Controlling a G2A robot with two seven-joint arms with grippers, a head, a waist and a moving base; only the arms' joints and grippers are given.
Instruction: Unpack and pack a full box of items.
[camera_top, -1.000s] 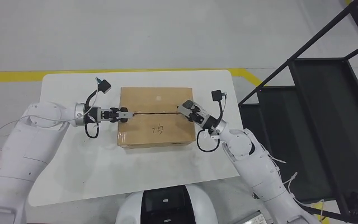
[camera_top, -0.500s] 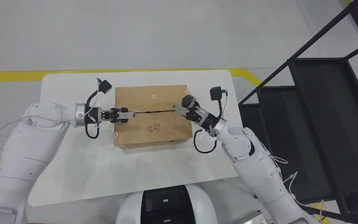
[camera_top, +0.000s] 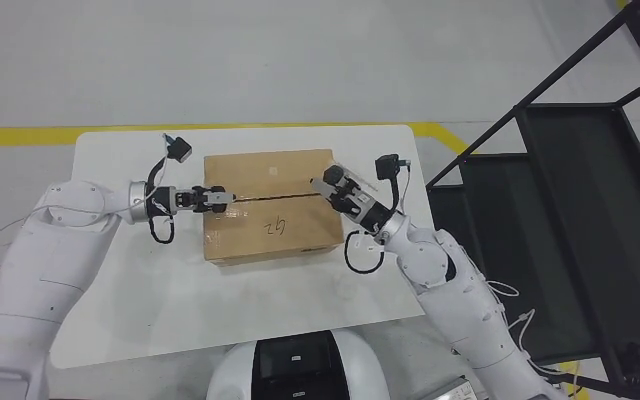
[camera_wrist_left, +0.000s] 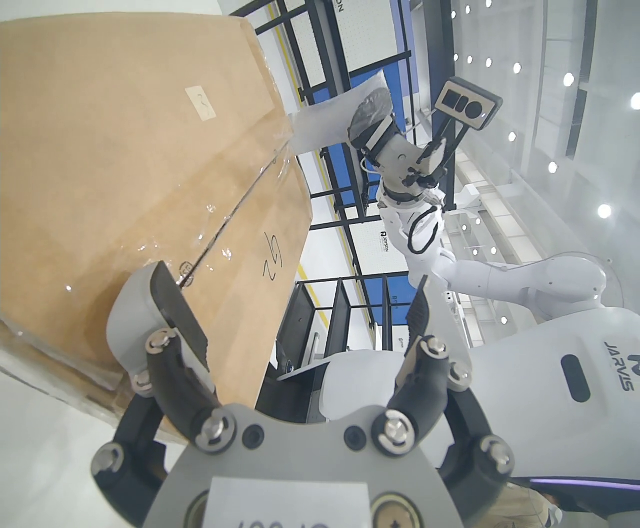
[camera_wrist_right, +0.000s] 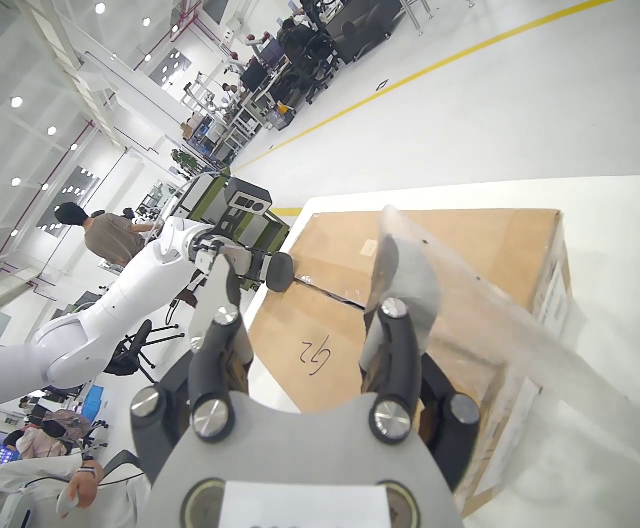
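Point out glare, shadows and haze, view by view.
Top view: even light; the box throws a faint shadow on the table at its near side. Left wrist view: ceiling lamps flare, and seam tape on the box glints. Right wrist view: a clear tape strip veils the box corner.

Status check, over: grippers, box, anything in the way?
Left gripper open, one finger at box seam. Right gripper open, clear tape strip stuck on one finger. Box flaps closed.

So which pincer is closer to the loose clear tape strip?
Right. The tape strip drapes over the right pincer at one end of the box seam; the left pincer is at the opposite end, apart from it.
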